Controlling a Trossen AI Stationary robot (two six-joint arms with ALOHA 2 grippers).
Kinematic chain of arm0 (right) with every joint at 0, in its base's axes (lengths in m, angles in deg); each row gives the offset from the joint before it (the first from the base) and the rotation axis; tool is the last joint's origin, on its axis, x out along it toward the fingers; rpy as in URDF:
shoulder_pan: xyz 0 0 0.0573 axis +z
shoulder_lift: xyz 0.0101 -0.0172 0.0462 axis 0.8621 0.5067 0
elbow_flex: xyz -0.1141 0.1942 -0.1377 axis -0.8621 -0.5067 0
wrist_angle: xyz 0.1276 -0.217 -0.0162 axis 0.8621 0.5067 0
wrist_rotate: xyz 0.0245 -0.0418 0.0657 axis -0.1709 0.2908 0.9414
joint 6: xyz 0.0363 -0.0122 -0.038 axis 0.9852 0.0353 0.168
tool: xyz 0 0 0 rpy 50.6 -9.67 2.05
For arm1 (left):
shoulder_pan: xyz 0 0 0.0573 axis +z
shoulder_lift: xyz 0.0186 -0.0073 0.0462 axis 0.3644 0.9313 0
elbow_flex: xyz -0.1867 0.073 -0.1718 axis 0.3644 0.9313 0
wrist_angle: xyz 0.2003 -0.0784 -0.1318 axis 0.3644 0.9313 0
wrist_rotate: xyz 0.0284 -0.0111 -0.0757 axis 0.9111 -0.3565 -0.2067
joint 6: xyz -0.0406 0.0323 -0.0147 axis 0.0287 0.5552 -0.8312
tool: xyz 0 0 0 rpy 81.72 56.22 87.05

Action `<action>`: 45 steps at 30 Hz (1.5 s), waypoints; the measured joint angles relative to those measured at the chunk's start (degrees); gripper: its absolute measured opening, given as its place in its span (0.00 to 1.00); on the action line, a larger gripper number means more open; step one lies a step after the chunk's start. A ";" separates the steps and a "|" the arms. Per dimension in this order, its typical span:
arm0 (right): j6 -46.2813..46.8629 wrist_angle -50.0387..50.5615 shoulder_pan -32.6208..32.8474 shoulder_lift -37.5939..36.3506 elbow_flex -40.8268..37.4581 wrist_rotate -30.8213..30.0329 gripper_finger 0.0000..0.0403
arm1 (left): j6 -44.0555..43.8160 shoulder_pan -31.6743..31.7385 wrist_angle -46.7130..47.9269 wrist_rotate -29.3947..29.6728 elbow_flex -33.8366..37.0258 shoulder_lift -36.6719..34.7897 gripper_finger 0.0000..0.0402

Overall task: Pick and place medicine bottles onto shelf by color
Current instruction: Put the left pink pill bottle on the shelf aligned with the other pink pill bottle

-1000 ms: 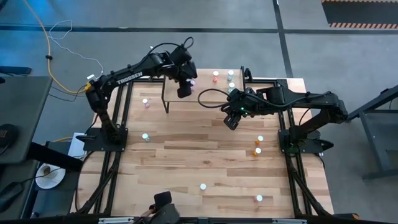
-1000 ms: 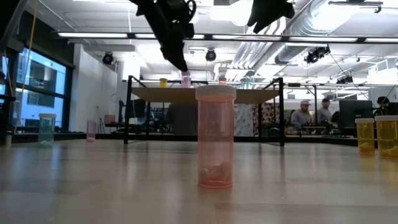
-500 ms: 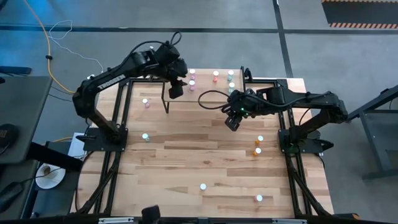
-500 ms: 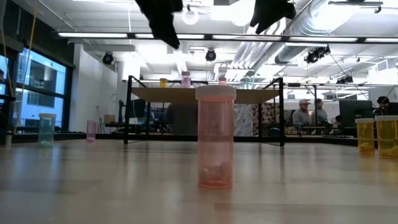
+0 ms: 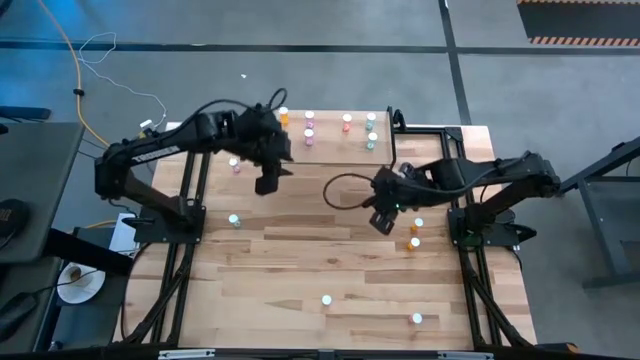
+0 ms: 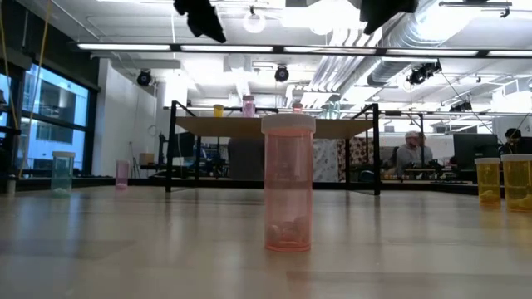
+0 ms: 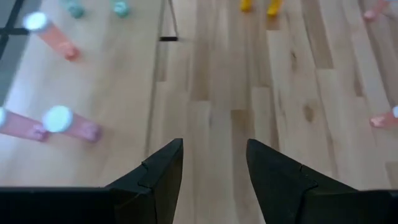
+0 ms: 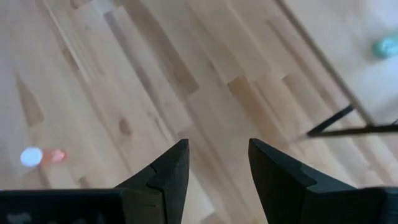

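Moved: left gripper [image 5: 268, 183] is pulling back off the shelf [image 5: 335, 150]; right gripper [image 5: 381, 221] is sliding toward the orange bottles [image 5: 413, 238].
Fingers: both pairs are standing apart, holding nothing.
Shelf: 6 bottles are standing on it.
Next: orange pair is sitting upright just beside the right gripper, the nearer arm.

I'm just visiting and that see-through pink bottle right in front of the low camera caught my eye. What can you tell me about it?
The pink bottle is a clear, pale pink plastic cylinder with a wider cap that looks pale pink here. It stands upright on the wooden tabletop, apart from the other bottles. A few small pieces lie at its bottom; otherwise it looks empty. Neither arm touches it.
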 joint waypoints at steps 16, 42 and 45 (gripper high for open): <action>19.13 4.51 16.85 0.15 0.00 -1.39 0.39 | -11.39 -12.97 -10.81 3.97 17.37 -11.69 0.42; 12.54 -18.57 28.59 17.13 -0.04 -1.92 0.39 | -27.35 -32.69 -13.76 15.98 24.80 -17.56 0.42; 11.32 -22.19 28.63 18.81 -0.04 -1.42 0.39 | -27.79 -33.69 -13.75 16.14 24.80 -17.56 0.42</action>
